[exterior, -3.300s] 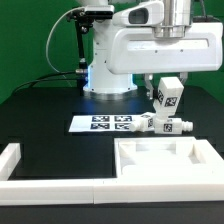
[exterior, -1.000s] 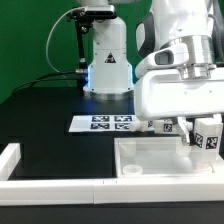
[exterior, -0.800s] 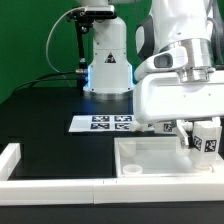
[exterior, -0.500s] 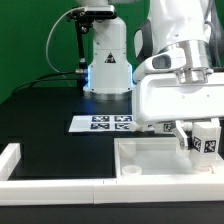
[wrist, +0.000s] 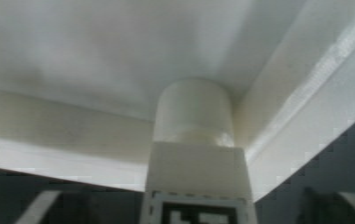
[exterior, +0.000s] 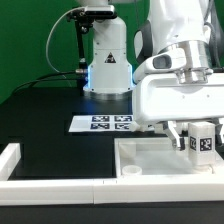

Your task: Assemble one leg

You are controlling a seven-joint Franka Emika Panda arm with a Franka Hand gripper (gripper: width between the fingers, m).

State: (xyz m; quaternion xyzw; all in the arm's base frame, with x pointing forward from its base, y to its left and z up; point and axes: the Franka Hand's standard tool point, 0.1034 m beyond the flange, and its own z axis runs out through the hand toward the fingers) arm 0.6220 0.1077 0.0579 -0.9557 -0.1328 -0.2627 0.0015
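The pincer [exterior: 199, 138] is open around the leg [exterior: 203, 145]: its two fingers [exterior: 181, 134] stand farther apart than the leg is wide, one on each side but not pressed on it, and they touch nothing else. In the exterior view the leg sits at about four o'clock from the middle of the picture, upright with a black-and-white tag facing the camera. It is over the far right part of the white tray [exterior: 150, 168], which lies at about five o'clock. The wrist view looks down the leg [wrist: 200, 130]: a tag shows on the near end, the far end is rounded, and it points at an inside corner of the tray [wrist: 85, 60], where a raised wall meets the floor. A finger [wrist: 42, 206] shows at each side of the leg. The marker board [exterior: 101, 122] lies flat on the black table [exterior: 50, 110], at about ten o'clock from the leg and well apart from it.
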